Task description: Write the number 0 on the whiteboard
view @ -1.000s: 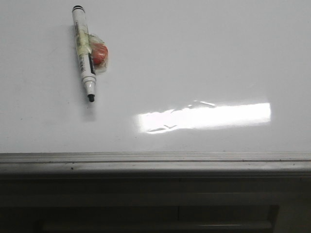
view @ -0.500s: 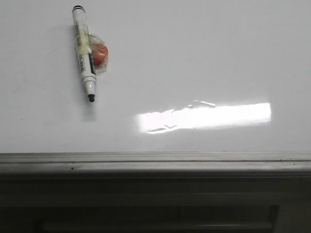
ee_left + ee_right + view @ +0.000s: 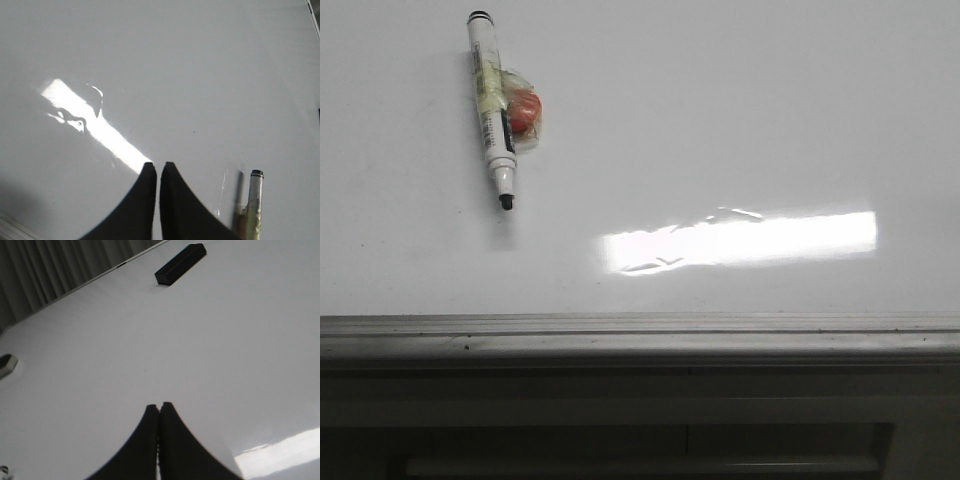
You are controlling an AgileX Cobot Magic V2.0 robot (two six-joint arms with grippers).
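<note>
On the whiteboard (image 3: 740, 120), the marker (image 3: 492, 105) lies unmoved.

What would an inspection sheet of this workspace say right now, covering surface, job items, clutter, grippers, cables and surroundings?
Surface: whiteboard glossy white, a bright glare bar on it, grey edge rail along its near side.
Job's things: no number 0 drawn; marker lies uncapped at the board's far left, tip toward the rail, with an orange piece taped to its barrel.
Clutter: black block, perhaps an eraser, near the board's far edge in the right wrist view.
Grippers: left gripper jaws almost together, empty, above the board beside the marker; right gripper shut, empty.
Cables: nothing seen.
Surroundings: grey pleated curtain beyond the board.
</note>
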